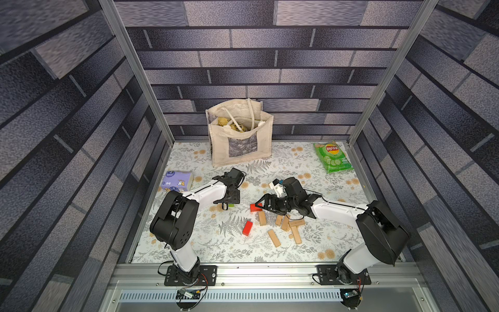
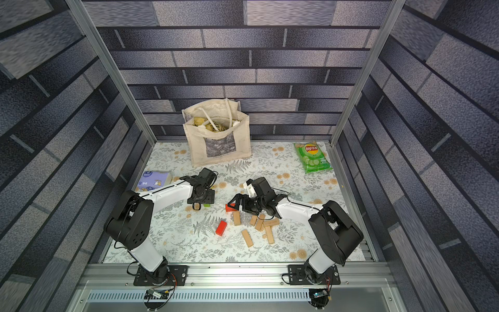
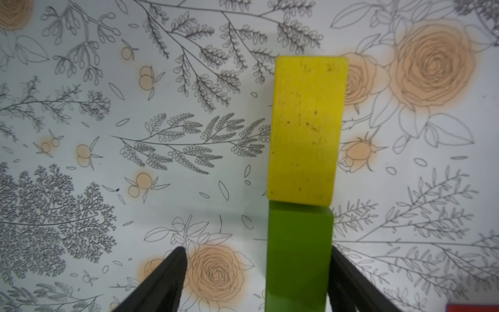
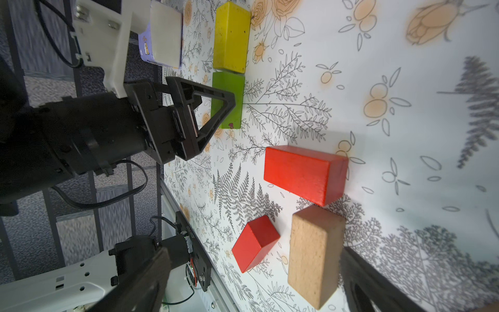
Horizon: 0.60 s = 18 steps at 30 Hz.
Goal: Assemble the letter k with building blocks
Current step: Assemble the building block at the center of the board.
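Progress: you have the yellow block (image 3: 306,129) and the green block (image 3: 298,256) flat, end to end and touching. That looks like two stem pieces; a third and both slanted arms remain.
Left tool (image 3: 257,250): spread wide astride the green block, one finger apparently against its side, the other clear, gripping nothing.
Right tool (image 4: 255,252): fully spread and empty, over a tan block (image 4: 314,256) and two red blocks (image 4: 305,174) just past the green block's free end.
Spares: more tan blocks (image 1: 296,235) lie scattered beyond the reds.
Room: bare counter (image 1: 205,243) flanks the green block; the tote bag (image 1: 240,146), crisp packet (image 1: 333,156), tissue pack (image 1: 176,183) and front rail (image 1: 256,270) sit well apart from it.
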Tool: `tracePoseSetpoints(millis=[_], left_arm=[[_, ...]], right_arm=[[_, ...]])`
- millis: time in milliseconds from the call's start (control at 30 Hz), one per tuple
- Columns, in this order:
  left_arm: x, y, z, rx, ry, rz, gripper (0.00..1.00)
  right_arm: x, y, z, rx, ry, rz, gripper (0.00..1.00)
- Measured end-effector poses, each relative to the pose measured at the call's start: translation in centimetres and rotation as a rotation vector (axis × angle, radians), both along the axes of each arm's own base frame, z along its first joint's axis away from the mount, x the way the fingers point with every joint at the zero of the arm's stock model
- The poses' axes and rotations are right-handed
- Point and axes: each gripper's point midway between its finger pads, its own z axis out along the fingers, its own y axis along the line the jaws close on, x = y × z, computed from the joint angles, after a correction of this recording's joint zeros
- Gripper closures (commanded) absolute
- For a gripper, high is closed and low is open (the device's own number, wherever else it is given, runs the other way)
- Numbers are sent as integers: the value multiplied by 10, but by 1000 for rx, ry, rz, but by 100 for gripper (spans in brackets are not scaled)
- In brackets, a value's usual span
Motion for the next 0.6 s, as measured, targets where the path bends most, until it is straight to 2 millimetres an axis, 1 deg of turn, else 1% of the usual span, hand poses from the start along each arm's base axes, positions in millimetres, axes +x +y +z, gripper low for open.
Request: tracePoseSetpoints(millis=[367, 500, 600], left_arm=[[2, 4, -2, 8, 1, 8, 18], [5, -1, -2, -9, -9, -10, 19], [8, -4, -1, -19, -19, -24, 23]], right_arm=[[0, 0, -3, -5, 6, 0, 0], [0, 0, -5, -8, 10, 1, 0], [0, 1, -7, -9, 14, 2, 0]])
